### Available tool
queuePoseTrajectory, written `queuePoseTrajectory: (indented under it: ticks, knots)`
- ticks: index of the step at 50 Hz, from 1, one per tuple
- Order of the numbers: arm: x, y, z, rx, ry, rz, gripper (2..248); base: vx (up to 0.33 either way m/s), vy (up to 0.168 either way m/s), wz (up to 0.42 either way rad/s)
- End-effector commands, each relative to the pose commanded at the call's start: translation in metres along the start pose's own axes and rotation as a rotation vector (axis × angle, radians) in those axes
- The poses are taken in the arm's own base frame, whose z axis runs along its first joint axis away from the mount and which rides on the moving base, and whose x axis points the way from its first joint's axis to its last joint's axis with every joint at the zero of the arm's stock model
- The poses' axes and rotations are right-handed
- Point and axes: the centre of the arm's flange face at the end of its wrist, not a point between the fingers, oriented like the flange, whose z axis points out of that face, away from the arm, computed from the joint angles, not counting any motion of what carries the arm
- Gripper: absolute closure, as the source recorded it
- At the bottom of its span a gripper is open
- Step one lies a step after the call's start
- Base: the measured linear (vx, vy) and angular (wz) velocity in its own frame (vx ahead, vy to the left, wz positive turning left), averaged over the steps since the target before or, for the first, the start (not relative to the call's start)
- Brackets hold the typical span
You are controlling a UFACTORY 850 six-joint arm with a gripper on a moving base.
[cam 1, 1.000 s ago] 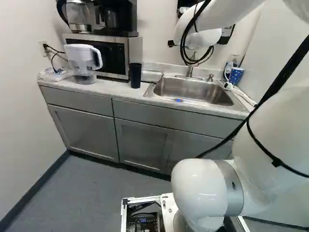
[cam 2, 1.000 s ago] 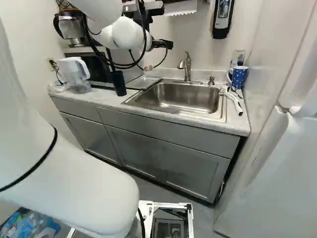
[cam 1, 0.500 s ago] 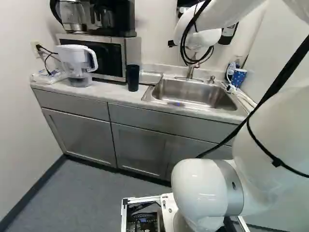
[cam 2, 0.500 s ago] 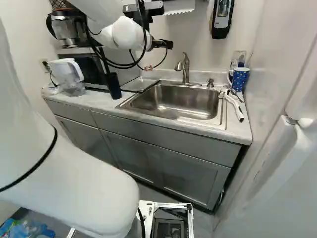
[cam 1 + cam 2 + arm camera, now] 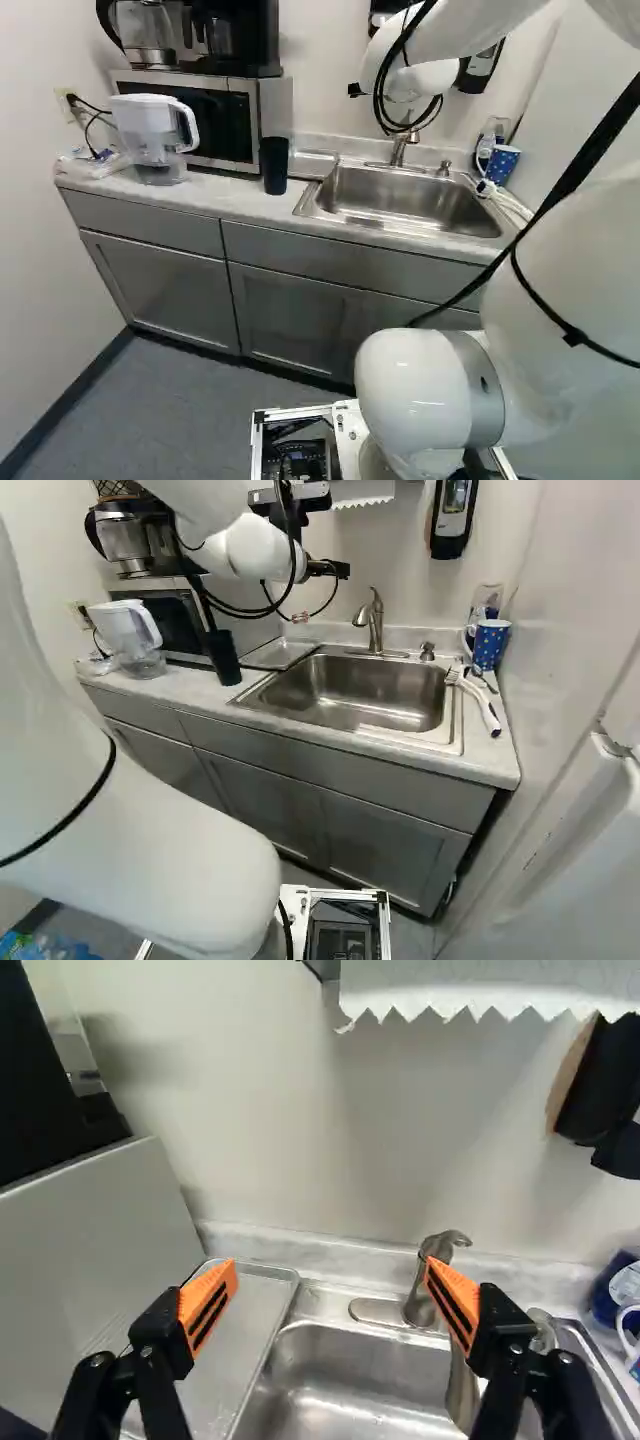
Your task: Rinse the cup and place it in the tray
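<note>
From over here I can see the gripper (image 5: 300, 617) up above the back edge of the bench (image 5: 190, 685), its two fingers spread wide apart, the orange pads (image 5: 209, 1305) facing each other. Looking along it, the tray (image 5: 250, 1335) lies below one finger and the faucet (image 5: 420, 1285) shows behind the other. That tray sits on the bench just beside the sink (image 5: 455, 715), toward the back edge. As for the cup, I see two: a tall black cup (image 5: 275, 165) standing upright between the tray and the front corner of the microwave (image 5: 225, 120), nearer the bench's front edge, and a blue spotted mug (image 5: 488, 643) at the bench's back right corner. A white-handled brush (image 5: 478, 700) lies along the bench's right edge, and a clear pitcher (image 5: 160, 135) stands near its back left corner, in front of the microwave
</note>
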Motion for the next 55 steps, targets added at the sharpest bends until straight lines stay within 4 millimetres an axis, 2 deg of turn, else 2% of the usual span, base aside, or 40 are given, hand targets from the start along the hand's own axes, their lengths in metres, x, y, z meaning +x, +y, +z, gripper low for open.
queuePoseTrajectory:
  ticks: [55]
  knots:
    - [0.004,0.007,0.029,-0.015,-0.032,0.003,3,0.003,0.0,0.0]
